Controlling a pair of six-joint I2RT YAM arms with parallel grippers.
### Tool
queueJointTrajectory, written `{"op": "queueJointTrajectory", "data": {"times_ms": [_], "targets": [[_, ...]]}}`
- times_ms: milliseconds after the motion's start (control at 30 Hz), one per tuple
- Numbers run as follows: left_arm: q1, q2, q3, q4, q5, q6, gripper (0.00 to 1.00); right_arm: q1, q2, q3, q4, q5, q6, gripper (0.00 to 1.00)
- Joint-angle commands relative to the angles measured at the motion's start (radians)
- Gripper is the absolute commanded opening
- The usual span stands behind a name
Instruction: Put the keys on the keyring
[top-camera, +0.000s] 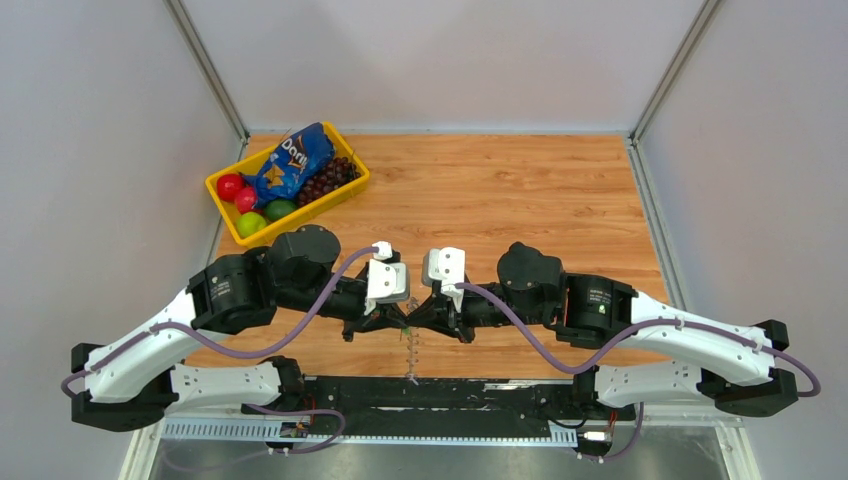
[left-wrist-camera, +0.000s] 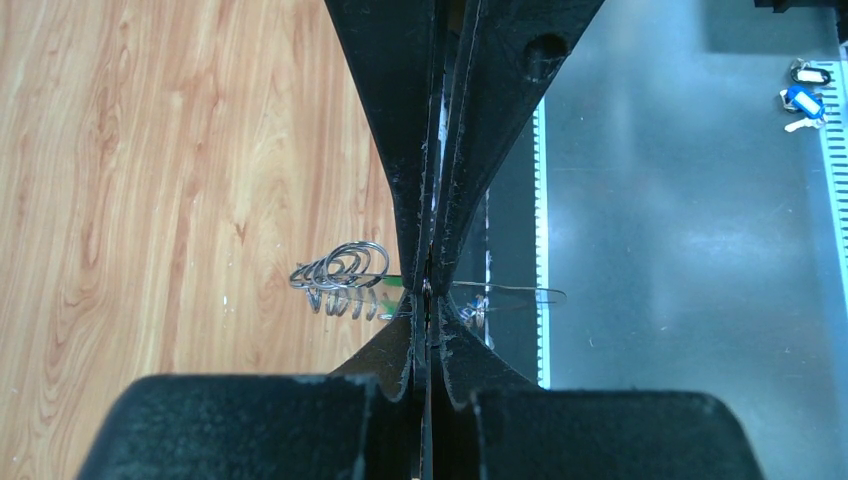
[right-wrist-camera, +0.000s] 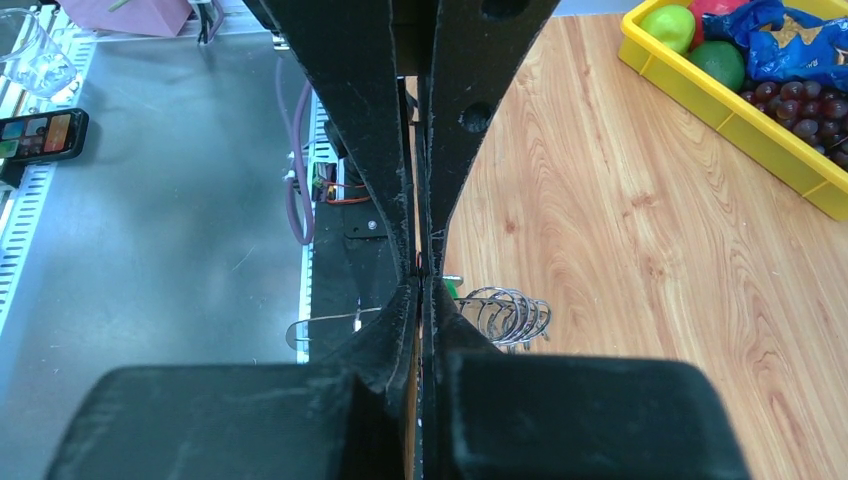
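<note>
– At the near middle of the table (top-camera: 520, 200), where the two arms meet: what is entered?
– Item one, the keyring (left-wrist-camera: 512, 293). Thin silvery hoop, held up off the wood, with a bunch of small silver rings (left-wrist-camera: 340, 270) strung on one side. Item two, the keys (right-wrist-camera: 450, 289). Only the green tag shows, close against the hoop and just beside the fingers.
– Grippers?
– Left gripper (left-wrist-camera: 430, 282): jaws fully closed, seemingly pinching the hoop's wire. Right gripper (right-wrist-camera: 421, 268): jaws fully closed at the same spot, coming from the opposite side. Whether it nips wire, tag or nothing cannot be told.
– Handling notes?
– Judged light, hard and springy. The wire is smooth and would likely slide or swivel in a pinch. The rings hang loose and may swing or tangle. Hold the hoop on bare wire, clear of the rings. Hold the keys by the tag, which is broader and less slippery than the metal.
</note>
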Motion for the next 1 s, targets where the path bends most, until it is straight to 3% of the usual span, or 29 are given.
{"op": "queueJointTrajectory", "data": {"times_ms": [0,133,333,400,967], "targets": [[0.0,-0.012,0.009,0.07,0.011,0.009,0.0,0.004,-0.019,-0.019,0.08,-0.039,-0.005,0.0],[0.0,-0.017,0.004,0.094,-0.022,0.0,0.08,0.004,-0.048,-0.043,0.125,-0.041,0.005,0.0],[0.001,-0.079,-0.033,0.181,-0.07,-0.011,0.36,0.004,-0.093,-0.058,0.154,-0.024,0.024,0.0],[0.0,-0.1,-0.044,0.207,-0.08,-0.013,0.41,0.004,-0.1,-0.056,0.156,-0.024,0.025,0.0],[0.001,-0.097,-0.073,0.249,-0.014,-0.013,0.43,0.005,-0.133,-0.049,0.192,0.015,0.035,0.0]]}}
